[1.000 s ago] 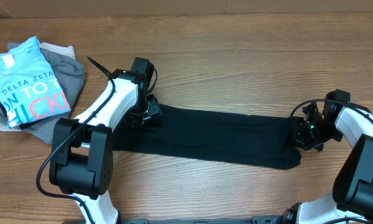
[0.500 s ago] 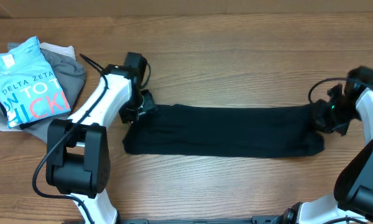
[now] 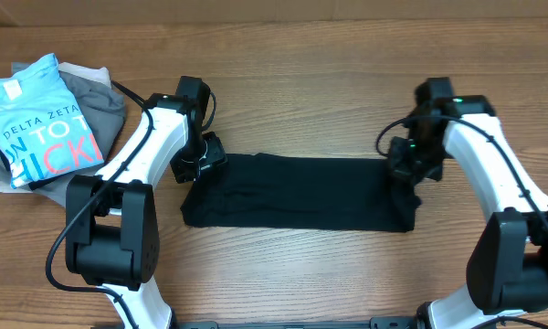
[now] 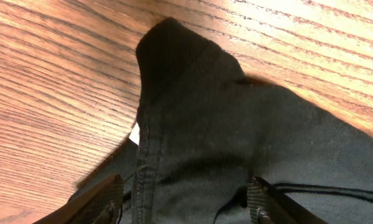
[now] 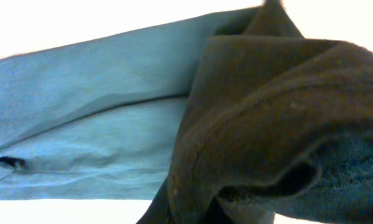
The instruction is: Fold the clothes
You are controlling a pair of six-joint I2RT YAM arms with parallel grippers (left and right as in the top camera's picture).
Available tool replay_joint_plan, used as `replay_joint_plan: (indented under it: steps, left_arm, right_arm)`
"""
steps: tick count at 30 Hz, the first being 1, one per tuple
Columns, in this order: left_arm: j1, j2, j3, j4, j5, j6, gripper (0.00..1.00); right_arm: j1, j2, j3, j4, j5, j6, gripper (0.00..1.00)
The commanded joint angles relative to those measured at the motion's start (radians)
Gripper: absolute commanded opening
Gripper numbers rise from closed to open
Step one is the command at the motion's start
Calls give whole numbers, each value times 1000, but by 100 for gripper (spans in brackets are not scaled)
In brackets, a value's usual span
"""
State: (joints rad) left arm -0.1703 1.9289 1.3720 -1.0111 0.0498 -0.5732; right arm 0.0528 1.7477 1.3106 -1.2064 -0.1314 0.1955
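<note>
A black garment [image 3: 297, 192] lies as a long strip on a wooden worktop [image 3: 301, 82], stretched between the two sets of jaws. The left jaws stand spread wide over one end, with seamed fabric and a small white tag [image 4: 135, 134] just ahead of them. The right jaws are clamped on the other end, where bunched fabric fills their close view. A light blue tee [image 3: 41, 119] on grey garments [image 3: 105, 100] lies well outside the left jaws
</note>
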Motion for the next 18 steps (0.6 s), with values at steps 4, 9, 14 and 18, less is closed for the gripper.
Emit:
replay_joint_plan:
  steps: [4, 9, 14, 18]
  left_arm:
    - [0, -20, 19, -9, 11, 17, 67]
    - [0, -20, 19, -10, 11, 21, 67]
    - [0, -20, 19, -10, 10, 21, 67]
    - [0, -20, 19, -10, 11, 21, 66]
  right_arm:
    - [131, -2, 19, 53, -35, 76, 6]
    - [201, 5, 19, 90, -80, 75, 6]
    - [268, 29, 19, 102, -80, 75, 8]
    - [302, 41, 19, 107, -80, 93, 10]
